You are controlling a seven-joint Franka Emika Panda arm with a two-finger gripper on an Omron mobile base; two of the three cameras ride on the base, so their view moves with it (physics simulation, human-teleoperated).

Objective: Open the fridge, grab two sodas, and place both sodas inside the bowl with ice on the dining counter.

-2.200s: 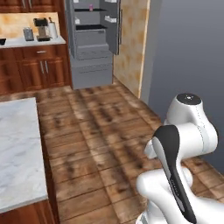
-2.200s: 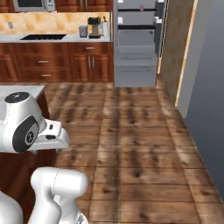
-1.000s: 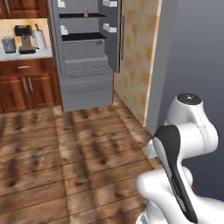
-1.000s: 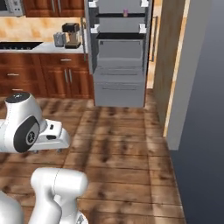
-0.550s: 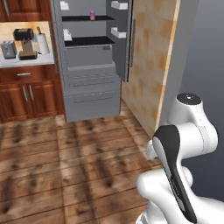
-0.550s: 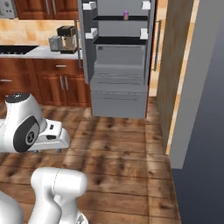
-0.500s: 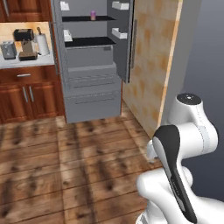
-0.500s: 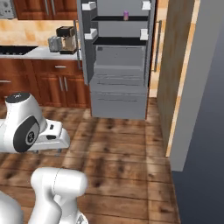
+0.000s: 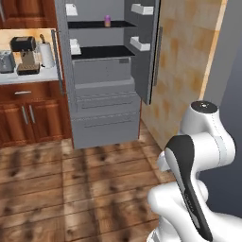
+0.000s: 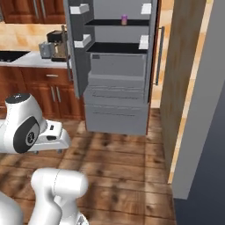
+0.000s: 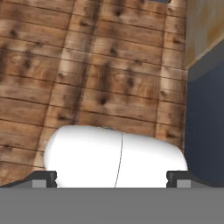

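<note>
Fridge [image 9: 101,108] stands at 12 o'clock ahead of the base, both upper doors swung wide, black shelves and white door bins exposed. Lower drawers shut.

One soda [image 9: 107,21], the pink-purple can, sits upright on the top shelf, toward the middle; same can in the right base view [image 10: 124,19]. The red-and-white can: cannot find it on any shelf or bin from here.

Pincer [image 11: 111,177] released, jaws standing wide, nothing between them. Hand camera looks down at the wood floor [image 11: 109,74], so the hand is folded low and pointed away from the fridge. Arm is tucked over the base in both base views.

Coffee machine [image 9: 26,54] and a paper towel roll [image 9: 46,55] on the wall desk at about 10 o'clock, just beside the left fridge door.

Judgement: the door-opening step looks done; no can taken yet.

Risks from here:
- The can sits high and deep. A reach from the folded pose means a long unfolding swing; elbow or hand could clip the right door [image 9: 144,52] at 1 o'clock or its bins.
- Base stopping too far out leaves the arm stretched at the shelf, poor grip angle, can tipped or knocked backward.
- Second can unlocated; a blind sweep could topple the first.
- Jaws meeting the can off-centre would shove the can rather than clasp it.
</note>
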